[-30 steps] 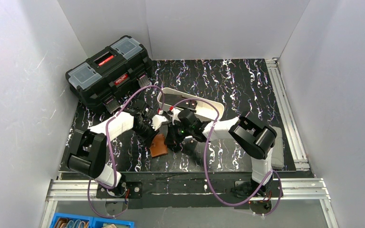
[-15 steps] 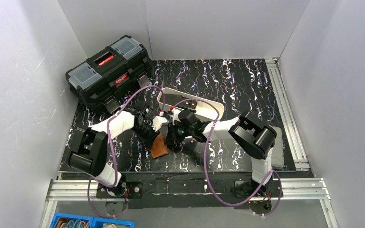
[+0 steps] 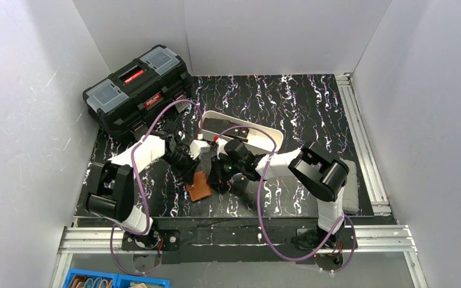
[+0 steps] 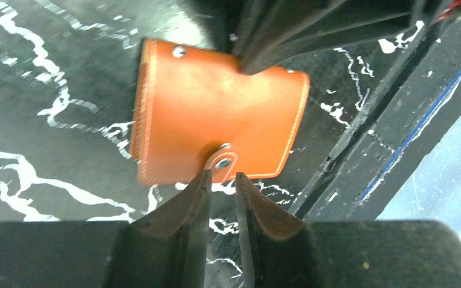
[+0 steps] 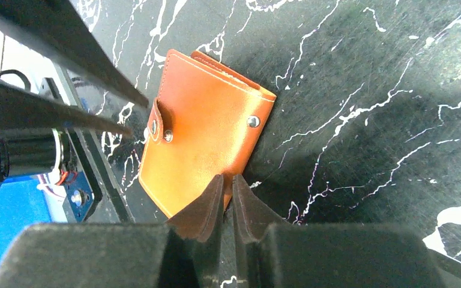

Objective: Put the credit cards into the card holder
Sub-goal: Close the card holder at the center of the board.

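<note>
- card holder: folded shut, lying on bench, lower-centre of top view, betw. the two tools.
- left tool: narrow gap, bench shows thru it, nothing inside. Strap tab sits right at the tips; touching or not, can't tell.
- right tool: near-closed, only a thin slit. Tips on the holder's opposite edge; looks like a pinch on that edge, but leather's thin so not 100% sure.
- credit cards: none clearly seen in any view. Dark stuff in white tray, just above centre of top view, may be them; too small to tell.
- Step, prob.: get holder opened. No card in yet, as far as visible.
- What could go wrong:
- Tab is small & floppy, so left tool may close beside it, grab nothing or scrape the bench.
- Pull on tab w/ a weak pinch on the other side: whole holder slides or turns instead of opening.
- Tools v. close, tips facing across the holder: fingers could clash if either moves in.
- Holder may spring shut if let go once open, leaving no slot for a card.
- Thin flat cards are hard to get under; may skid away.
</note>
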Action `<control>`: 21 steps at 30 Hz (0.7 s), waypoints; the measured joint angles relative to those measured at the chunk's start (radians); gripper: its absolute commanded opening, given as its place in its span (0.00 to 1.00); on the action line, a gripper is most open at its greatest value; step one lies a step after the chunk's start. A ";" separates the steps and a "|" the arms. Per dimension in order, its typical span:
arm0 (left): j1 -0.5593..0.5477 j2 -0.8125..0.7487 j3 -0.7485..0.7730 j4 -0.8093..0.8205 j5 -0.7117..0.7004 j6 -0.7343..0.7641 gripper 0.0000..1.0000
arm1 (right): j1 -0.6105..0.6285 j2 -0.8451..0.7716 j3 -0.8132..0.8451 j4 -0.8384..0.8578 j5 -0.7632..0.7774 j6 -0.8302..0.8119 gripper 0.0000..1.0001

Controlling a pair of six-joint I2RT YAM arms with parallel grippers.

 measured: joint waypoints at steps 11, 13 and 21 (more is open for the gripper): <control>0.091 0.000 0.016 -0.008 -0.015 -0.018 0.21 | 0.002 -0.042 -0.064 0.025 0.034 -0.011 0.43; 0.088 0.000 0.014 -0.002 -0.016 -0.029 0.22 | 0.008 -0.088 -0.105 0.032 0.060 -0.032 0.45; 0.072 0.000 -0.005 0.023 -0.050 -0.054 0.31 | 0.061 -0.186 -0.171 0.047 0.135 -0.139 0.51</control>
